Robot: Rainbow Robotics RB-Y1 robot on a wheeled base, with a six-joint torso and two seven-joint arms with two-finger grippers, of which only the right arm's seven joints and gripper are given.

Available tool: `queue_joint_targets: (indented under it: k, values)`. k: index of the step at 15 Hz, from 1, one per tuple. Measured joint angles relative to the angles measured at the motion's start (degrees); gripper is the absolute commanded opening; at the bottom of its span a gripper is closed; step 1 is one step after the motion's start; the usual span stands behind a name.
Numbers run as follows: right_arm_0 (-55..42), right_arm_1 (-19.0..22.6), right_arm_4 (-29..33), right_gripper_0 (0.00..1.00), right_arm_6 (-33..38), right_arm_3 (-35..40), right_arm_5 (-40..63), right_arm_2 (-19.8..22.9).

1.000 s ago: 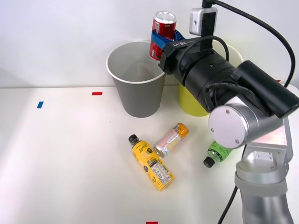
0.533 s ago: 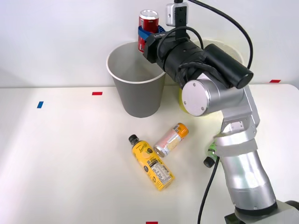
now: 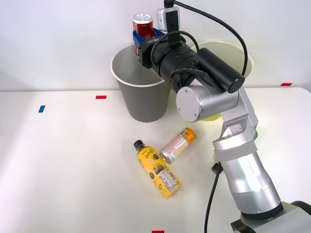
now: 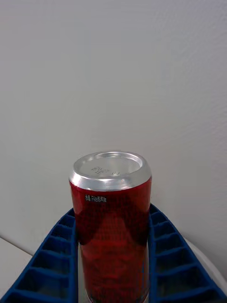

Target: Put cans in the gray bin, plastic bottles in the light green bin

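Front view: my right gripper [image 3: 144, 37], opening around red can [image 3: 143, 25], has swung left, now above gray bin [image 3: 142, 99] far rim; release under way, I judge.

The red can [image 3: 143, 25] stands upright above the gray bin's [image 3: 143, 99] back rim, its silver end [image 4: 111, 169] up. The pink can [image 3: 178, 145] lies on the table beside the yellow bottle [image 3: 157, 169]. The light green bin [image 3: 241, 54] stands just beside the gray one, mostly hidden.
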State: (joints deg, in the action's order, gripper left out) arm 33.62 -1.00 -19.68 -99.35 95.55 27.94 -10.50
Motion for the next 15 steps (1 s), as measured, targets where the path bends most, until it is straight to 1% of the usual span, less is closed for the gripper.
queue_joint_targets:
  k: [5,7,8,10,13,15]
  values:
    - [0.0,0.0,0.4,1.00,-0.8,-0.1,-1.4,-0.8]
    - [-0.8,0.0,-3.2,1.00,-1.7,1.4,-3.1,-1.2]
    - [-2.0,0.0,-4.1,1.00,-2.0,4.3,-3.4,-1.5]
    - [-6.6,0.7,-6.3,1.00,-2.4,12.6,-3.6,-2.8]
    - [-16.4,6.0,-10.1,1.00,-2.5,23.4,-5.4,-4.1]
    - [-22.0,9.3,-11.3,1.00,-2.5,26.6,-10.9,-4.4]
